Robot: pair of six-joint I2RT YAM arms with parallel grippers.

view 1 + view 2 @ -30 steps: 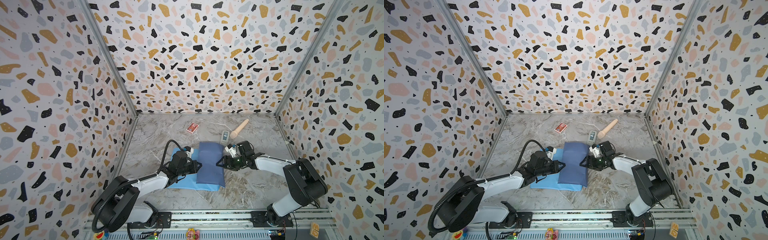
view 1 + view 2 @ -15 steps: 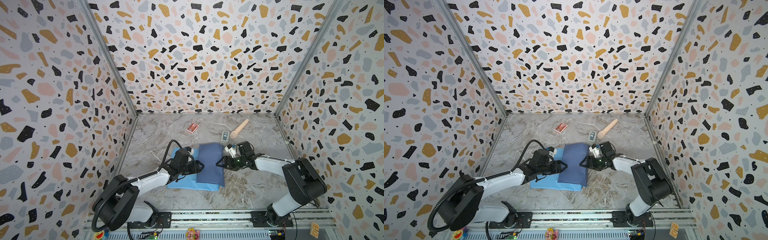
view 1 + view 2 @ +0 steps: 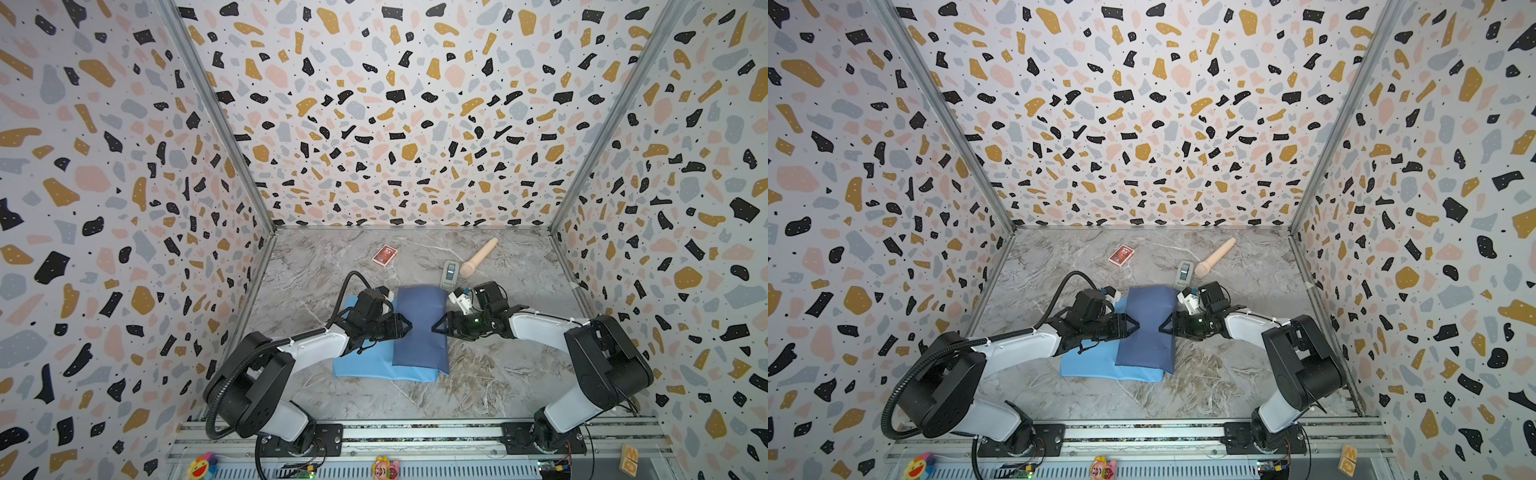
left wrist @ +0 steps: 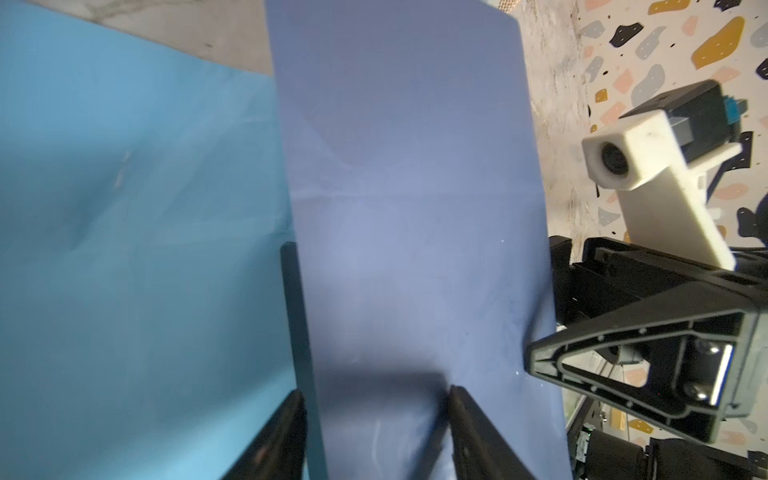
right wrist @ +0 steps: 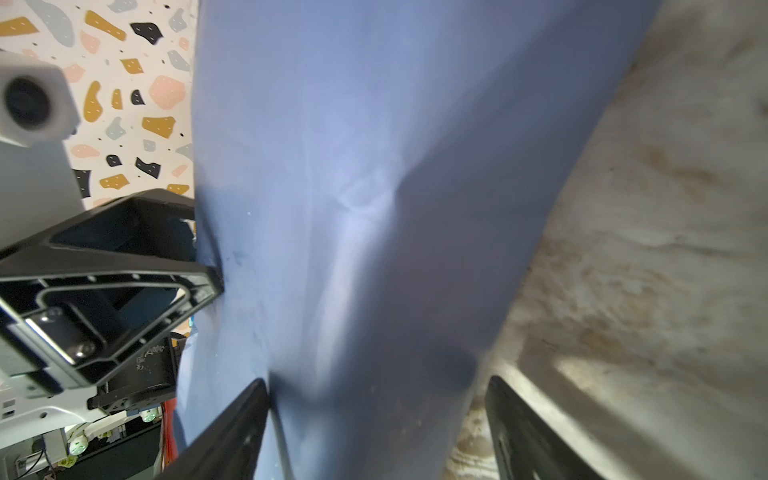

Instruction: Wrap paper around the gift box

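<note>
Box: not visible as such. Judging by the hump, it sits under the dark-blue flap (image 3: 419, 324), mid bench (image 3: 498, 374), between the two arms. Thin dark strip (image 4: 296, 316) along the flap edge in the left wrist view may be the box side, can't tell.

Paper (image 3: 361, 365): one side is folded over the hump and shows its darker face. The rest is light blue and lies flat on the bench on the left-arm side and toward the near edge. Flap ends look unfolded and nothing is tucked.

Left claw (image 3: 406, 327): jaws spread, tip at the flap's left edge, pinching nothing afaict. Right claw (image 3: 436, 329): jaws spread wide, tip at the flap's right edge, also holding nothing. Both sit roughly level and face each other across the hump.

Progress est.: first fold done, maybe a third in. Left to do: bring the flat light-blue side up and over, then close both ends. Flap isn't held, so it could spring back.

Card pack (image 3: 384, 254) is at the back, well apart from the paper.
</note>
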